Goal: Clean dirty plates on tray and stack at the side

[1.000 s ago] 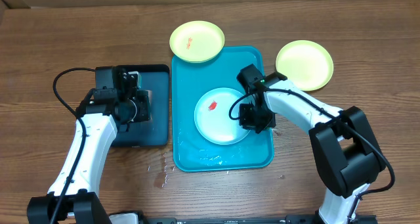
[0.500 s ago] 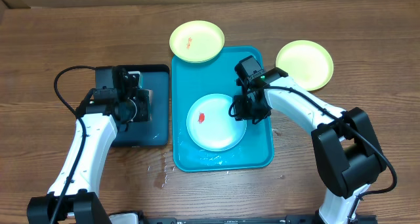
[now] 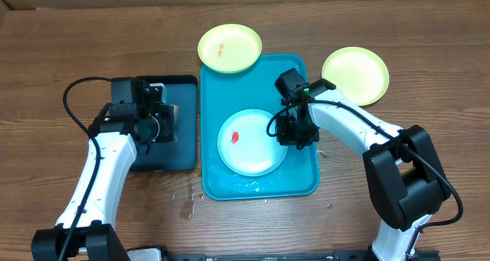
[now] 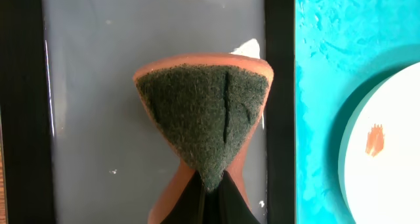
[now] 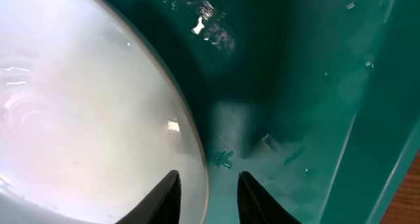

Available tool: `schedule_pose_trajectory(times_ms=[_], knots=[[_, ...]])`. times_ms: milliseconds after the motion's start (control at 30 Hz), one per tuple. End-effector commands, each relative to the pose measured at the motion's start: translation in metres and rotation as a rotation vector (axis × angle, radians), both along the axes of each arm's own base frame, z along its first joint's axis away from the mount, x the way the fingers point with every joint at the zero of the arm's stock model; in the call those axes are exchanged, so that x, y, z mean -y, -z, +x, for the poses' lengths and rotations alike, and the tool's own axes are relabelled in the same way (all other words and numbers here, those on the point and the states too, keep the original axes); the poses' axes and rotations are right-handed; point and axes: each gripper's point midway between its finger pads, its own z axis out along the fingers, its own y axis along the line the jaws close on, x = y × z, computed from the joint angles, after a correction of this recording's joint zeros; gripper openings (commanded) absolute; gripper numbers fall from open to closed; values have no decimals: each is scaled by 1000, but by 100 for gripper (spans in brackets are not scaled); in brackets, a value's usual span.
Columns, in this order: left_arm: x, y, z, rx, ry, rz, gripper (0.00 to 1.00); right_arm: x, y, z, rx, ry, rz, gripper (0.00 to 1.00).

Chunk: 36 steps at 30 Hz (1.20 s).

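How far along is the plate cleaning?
Done: the right-hand yellow plate looks clean, beside the tray. In hand: left gripper holds the sponge; right gripper straddles the rim of the white plate, red smear unwiped. Left: that plate, the smeared yellow plate, then stacking.

Surfaces you're seeing:
tray (image 3: 298, 177) and white plate (image 3: 253, 150) are shining as smooth wet plastic; sponge (image 4: 203, 112) is showing a coarse fibrous face; table (image 3: 429, 31) is reading matt wood.
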Motion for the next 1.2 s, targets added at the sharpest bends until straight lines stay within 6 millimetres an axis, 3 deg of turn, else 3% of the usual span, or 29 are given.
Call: schedule_pose_trajectory(times_ms=[0, 300, 367, 567, 800, 1167], knots=[[1, -11, 6, 34, 24, 7, 4, -2, 0, 2, 7, 1, -4, 26], [1, -11, 7, 37, 24, 7, 4, -2, 8, 0, 5, 41, -2, 12], [1, -11, 7, 37, 24, 7, 4, -5, 10, 1, 9, 56, 15, 4], [1, -11, 7, 33, -7, -6, 4, -34, 4, 6, 11, 43, 176, 4], [0, -14, 6, 25, -10, -1, 4, -37, 3, 10, 22, 63, 188, 4], [-11, -65, 19, 56, -49, 50, 4, -29, 6, 7, 18, 55, 146, 4]])
